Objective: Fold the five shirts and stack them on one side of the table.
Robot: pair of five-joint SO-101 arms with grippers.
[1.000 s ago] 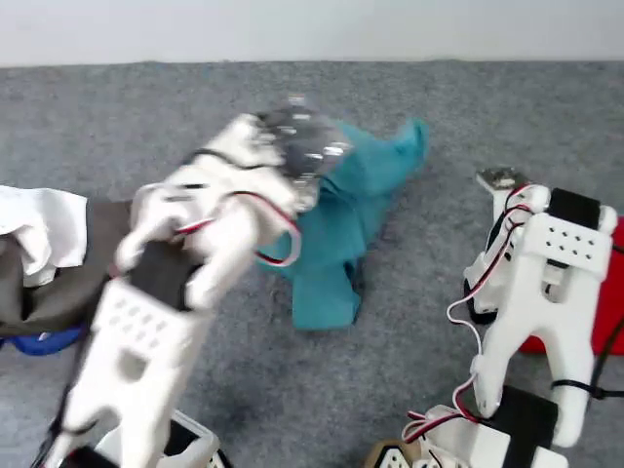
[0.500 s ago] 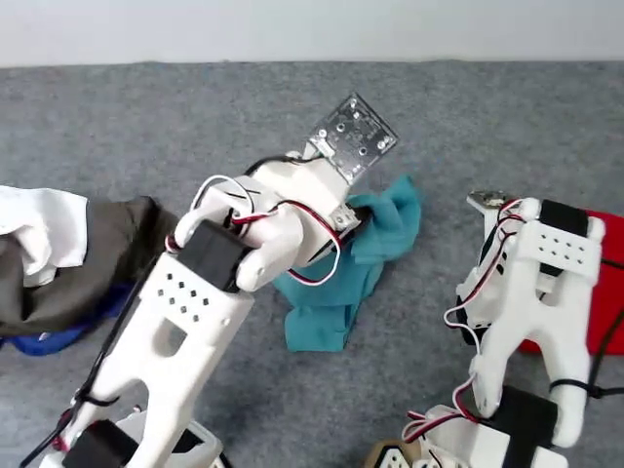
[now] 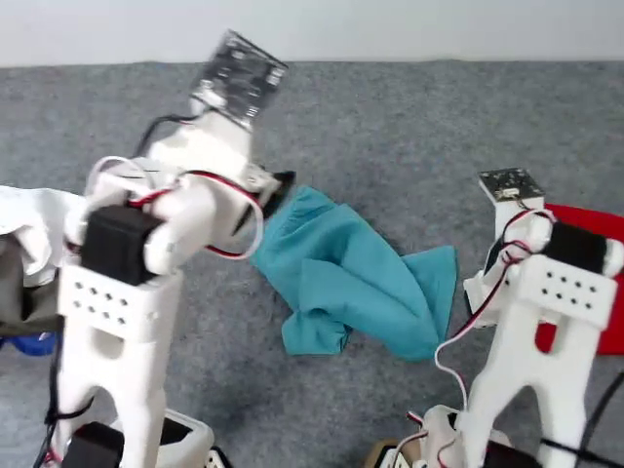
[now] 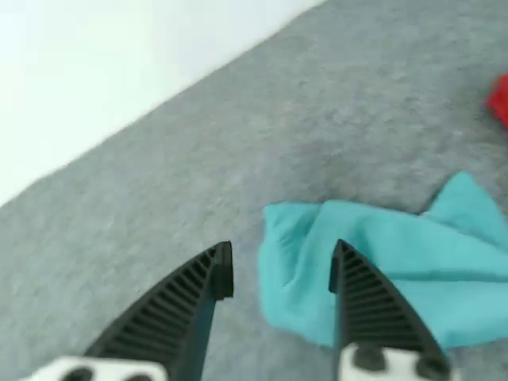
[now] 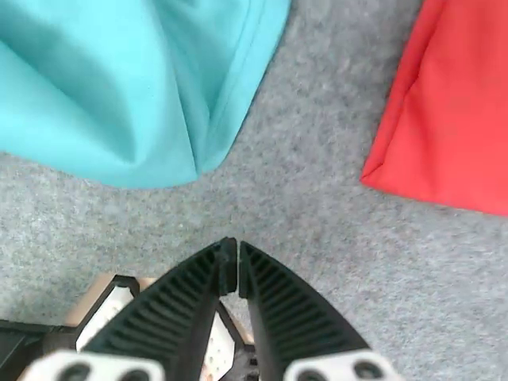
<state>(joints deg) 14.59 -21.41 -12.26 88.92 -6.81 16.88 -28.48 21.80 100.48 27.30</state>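
The left gripper (image 4: 282, 258) is standing with its jaws partly open and nothing between them. In its wrist view the near corner of the teal shirt (image 4: 381, 262) is showing in the gap just past the fingertips. Whether either tip is touching the cloth cannot be told. In the high view one black fingertip is sitting right at the shirt's upper-left edge, a little left of the frame's centre.

The right gripper (image 5: 232, 250) is holding its jaws pressed together on nothing. It is hanging over bare grey mat (image 5: 317, 206), with the teal shirt's end in the upper left of that frame and the red shirt (image 5: 460, 119) in the upper right.

Across the middle of the high view the teal shirt (image 3: 351, 278) is lying rumpled on a diagonal, running from the left arm's fingertip down toward the right arm's base. The red shirt (image 3: 585, 229) is lying flat at the right edge, partly behind the right arm. At the left edge a white shirt (image 3: 34, 229), a dark grey shirt (image 3: 24, 302) and a scrap of blue cloth (image 3: 29, 341) are waiting in a heap.

The step in hand looks like spreading the teal shirt flat before any fold. The red one seems to be done, and the heap is yet to come.

The next move is calling for the left jaws to move away to the left, leaving the teal shirt. The right jaws would need to open and take the end near them, so the cloth can be smoothed.

No brand, label or writing is legible on the shirts, the mat or the arms.
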